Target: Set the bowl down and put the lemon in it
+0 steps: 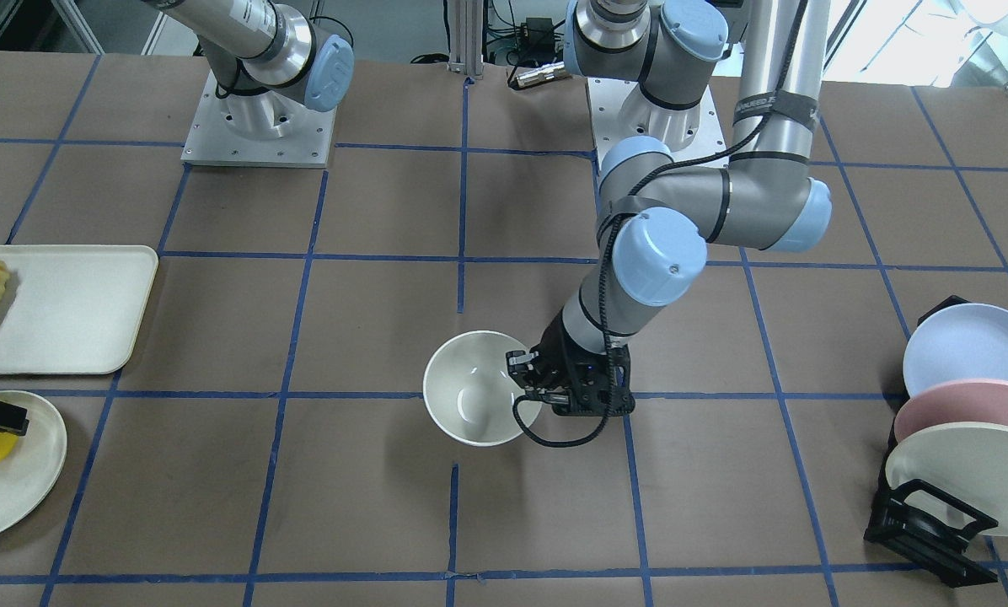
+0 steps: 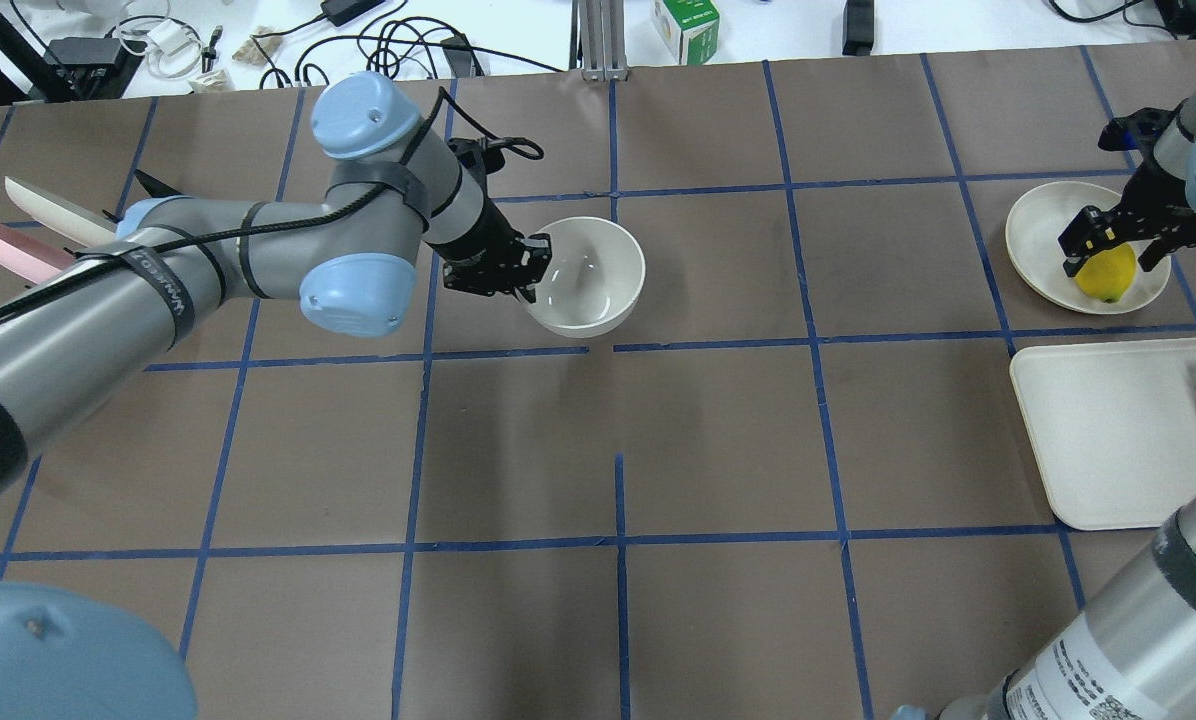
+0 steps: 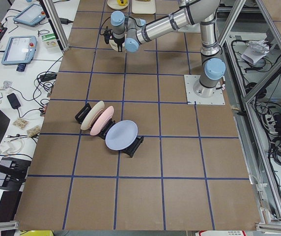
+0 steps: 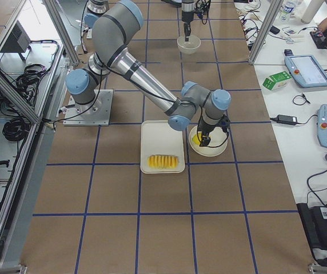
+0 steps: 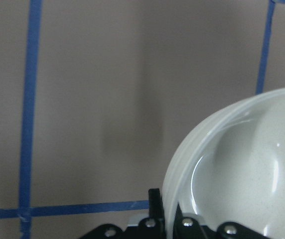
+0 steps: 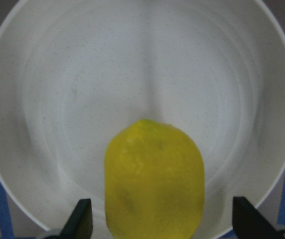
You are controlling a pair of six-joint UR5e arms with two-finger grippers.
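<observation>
The left fingers [image 2: 536, 252] pinch the rim of the bowl [image 2: 590, 278] between them, their tips in sight at the wrist view's bottom edge. The right fingers [image 6: 82, 220] stand spread wide, the lemon [image 6: 155, 181] lying between them on a plate [image 6: 132, 74].

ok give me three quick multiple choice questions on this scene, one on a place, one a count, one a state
1. The lemon lies:
A on the rectangular tray
B on a round cream plate
C on the bare table

2. Plates standing in the black rack:
A one
B five
C three

3. The right gripper is:
A open, a finger on either side of the lemon
B shut on the lemon
C shut on the plate's rim

Key:
1 B, the right wrist view shows the lemon on the plate's pale surface.
2 C, one lavender, one pink and one cream stand there.
3 A, gaps show between both fingers and the lemon.
</observation>
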